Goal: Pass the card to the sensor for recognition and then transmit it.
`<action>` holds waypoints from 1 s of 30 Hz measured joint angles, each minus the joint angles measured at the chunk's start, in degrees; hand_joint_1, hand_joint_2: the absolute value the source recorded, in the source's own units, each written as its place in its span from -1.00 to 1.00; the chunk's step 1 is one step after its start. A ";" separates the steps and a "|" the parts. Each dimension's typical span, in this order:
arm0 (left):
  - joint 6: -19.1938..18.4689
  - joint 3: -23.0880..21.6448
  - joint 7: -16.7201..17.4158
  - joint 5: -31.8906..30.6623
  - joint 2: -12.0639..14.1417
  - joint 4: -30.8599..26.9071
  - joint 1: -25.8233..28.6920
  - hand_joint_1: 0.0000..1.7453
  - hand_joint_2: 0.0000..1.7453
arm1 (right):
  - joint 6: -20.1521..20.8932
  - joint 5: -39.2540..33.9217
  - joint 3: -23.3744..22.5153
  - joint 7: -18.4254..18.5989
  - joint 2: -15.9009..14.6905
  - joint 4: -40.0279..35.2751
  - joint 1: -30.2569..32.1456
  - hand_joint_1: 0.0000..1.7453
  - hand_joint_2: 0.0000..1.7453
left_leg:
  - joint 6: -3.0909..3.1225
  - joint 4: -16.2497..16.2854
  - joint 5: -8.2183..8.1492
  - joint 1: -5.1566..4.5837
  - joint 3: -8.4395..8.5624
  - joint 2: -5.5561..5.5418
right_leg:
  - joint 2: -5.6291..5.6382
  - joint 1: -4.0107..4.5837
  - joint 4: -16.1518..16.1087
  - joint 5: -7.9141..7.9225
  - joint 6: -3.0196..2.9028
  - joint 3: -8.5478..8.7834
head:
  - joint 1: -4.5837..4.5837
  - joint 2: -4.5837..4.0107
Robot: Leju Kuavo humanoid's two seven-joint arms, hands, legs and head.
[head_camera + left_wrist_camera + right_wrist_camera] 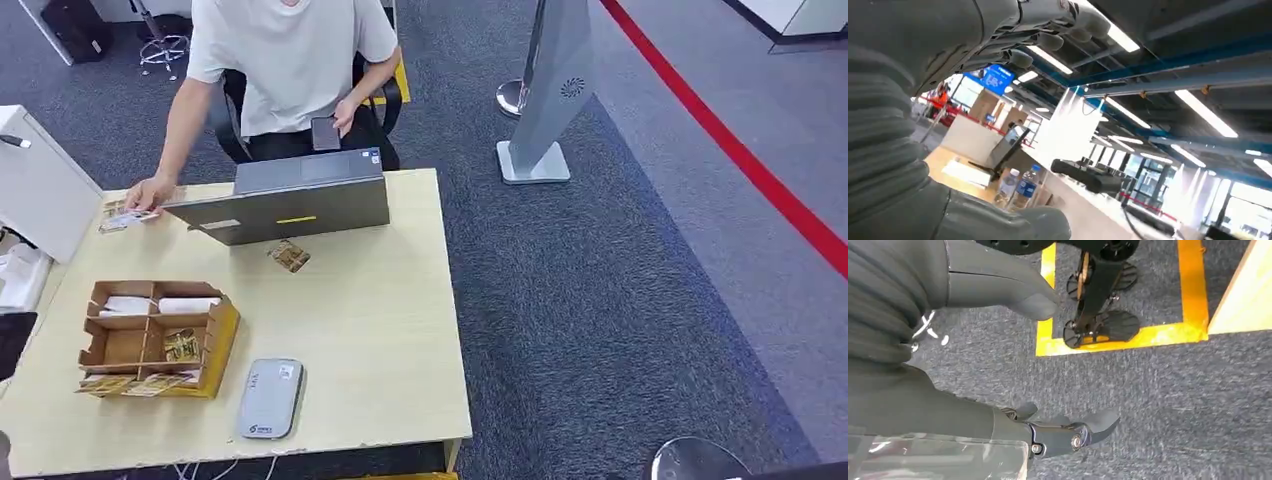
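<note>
A patterned card (pixel 289 256) lies loose on the pale wooden table (pixel 380 330), just in front of the laptop. Near the table's front edge lies the grey rounded sensor (pixel 270 398). To its left stands a brown compartment box (pixel 155 338) holding more cards and white slips. In the left wrist view my left hand (pixel 908 125) has thumb and fingers apart with nothing between them, against a ceiling. In the right wrist view my right hand (pixel 938 410) hangs over grey carpet, thumb and fingers spread and holding nothing.
A person in a white shirt sits behind the table, one hand (pixel 150 192) on cards (pixel 125 218) at the far left corner, the other holding a phone. A grey laptop (pixel 290 195) stands before them. A white cabinet (pixel 40 180) flanks the left; a grey stand (pixel 545 100) is on the right.
</note>
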 joint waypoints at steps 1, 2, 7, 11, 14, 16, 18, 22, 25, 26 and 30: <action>-0.18 -0.79 1.33 -1.46 0.47 1.06 -0.66 -1.00 1.00 | -0.18 -0.02 0.00 0.15 -0.02 0.00 0.09 -1.00 1.00 | 0.00 0.02 0.00 -0.01 -0.01 0.02 | 0.03 0.00 -0.01 0.00 0.01 -0.08 | -0.02 0.00; -0.59 -1.98 3.29 -3.49 1.50 2.94 -1.80 -1.00 1.00 | -0.28 -0.02 0.00 0.54 0.00 0.02 0.19 -1.00 1.00 | 0.00 0.05 0.00 0.00 -0.07 0.03 | 0.03 0.00 -0.01 0.02 0.04 -0.12 | 0.00 0.00; -1.09 -8.94 9.77 -11.30 5.74 10.01 -6.66 -1.00 1.00 | -1.14 0.31 0.00 2.27 -0.02 0.02 0.46 -1.00 1.00 | 0.00 0.05 0.01 0.02 -0.17 -0.01 | -0.02 0.00 0.00 0.03 0.06 -0.12 | 0.02 0.00; -1.14 -12.60 11.51 -13.32 6.96 12.29 -8.74 -1.00 1.00 | -1.16 0.31 0.00 2.58 -0.02 0.07 0.87 -1.00 1.00 | 0.00 0.05 0.00 0.02 -0.17 0.03 | 0.04 0.00 -0.01 0.04 0.06 -0.14 | 0.04 0.02; -1.16 -13.95 11.90 -13.47 7.44 13.25 -9.37 -1.00 1.00 | -1.16 0.31 0.00 2.60 -0.02 0.09 0.96 -1.00 1.00 | 0.00 0.05 0.00 0.02 -0.17 0.05 | 0.07 0.00 -0.01 0.03 0.06 -0.16 | 0.02 0.00; -1.16 -14.47 11.92 -13.54 7.74 13.73 -9.53 -1.00 1.00 | -1.16 0.31 0.00 2.60 -0.02 0.09 1.00 -1.00 1.00 | 0.00 0.05 0.00 0.02 -0.18 0.05 | 0.07 0.00 -0.01 0.03 0.06 -0.17 | 0.02 0.00; -1.16 -14.91 11.92 -13.56 8.00 14.12 -9.57 -1.00 1.00 | -1.16 0.31 0.00 2.60 -0.02 0.09 1.01 -1.00 1.00 | 0.00 0.05 0.00 0.02 -0.18 0.05 | 0.06 0.00 -0.01 0.03 0.06 -0.17 | 0.02 0.00; -1.16 -15.06 11.92 -13.56 8.09 14.76 -9.68 -1.00 1.00 | -1.18 0.31 0.00 2.62 -0.02 0.09 1.03 -1.00 1.00 | 0.00 0.05 0.00 0.03 -0.18 0.06 | 0.07 0.00 -0.01 0.03 0.06 -0.18 | 0.02 0.00; -1.16 -15.11 11.92 -13.56 8.13 15.02 -9.70 -1.00 1.00 | -1.16 0.31 0.00 2.69 -0.02 0.09 1.03 -1.00 1.00 | 0.00 0.05 0.00 0.03 -0.18 0.10 | 0.07 0.00 -0.01 0.03 0.06 -0.18 | 0.02 0.00; -1.16 -15.13 11.92 -13.56 8.18 15.15 -9.72 -1.00 1.00 | -1.18 0.31 0.00 2.69 -0.02 0.09 1.03 -1.00 1.00 | 0.00 0.05 0.00 0.03 -0.18 0.11 | 0.07 0.00 -0.01 0.03 0.06 -0.18 | 0.02 0.00; -1.16 -15.24 11.92 -13.56 8.20 15.35 -9.73 -1.00 1.00 | -1.18 0.31 0.00 2.71 -0.02 0.09 1.05 -1.00 1.00 | 0.00 0.05 0.00 0.03 -0.18 0.11 | 0.07 0.00 -0.01 0.03 0.06 -0.18 | 0.02 0.02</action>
